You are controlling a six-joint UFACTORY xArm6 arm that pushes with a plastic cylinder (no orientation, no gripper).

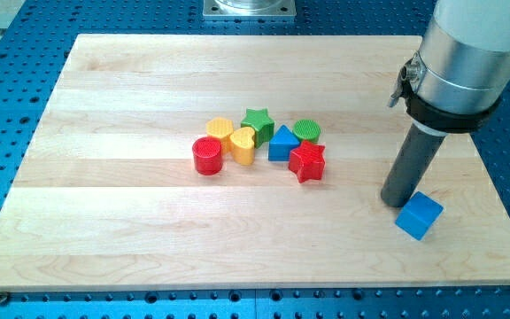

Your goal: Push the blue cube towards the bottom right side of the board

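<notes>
No writing shows anywhere; our arm's upper body is cut off at the view's top right. Our tip (399, 200) rests on the surface (104, 230), touching the blue cube (419, 215) at lower right. We carry no end effector, just the rod, grasping nothing.

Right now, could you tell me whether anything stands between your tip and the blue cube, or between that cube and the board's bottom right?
Nothing visible: my tip sits right beside the blue cube, on its upper-left.

Single camera, apparently mounted high opposite the arm's base, looking obliquely down on the whole board (104, 221), with my tip (397, 200) at the view's right.
</notes>
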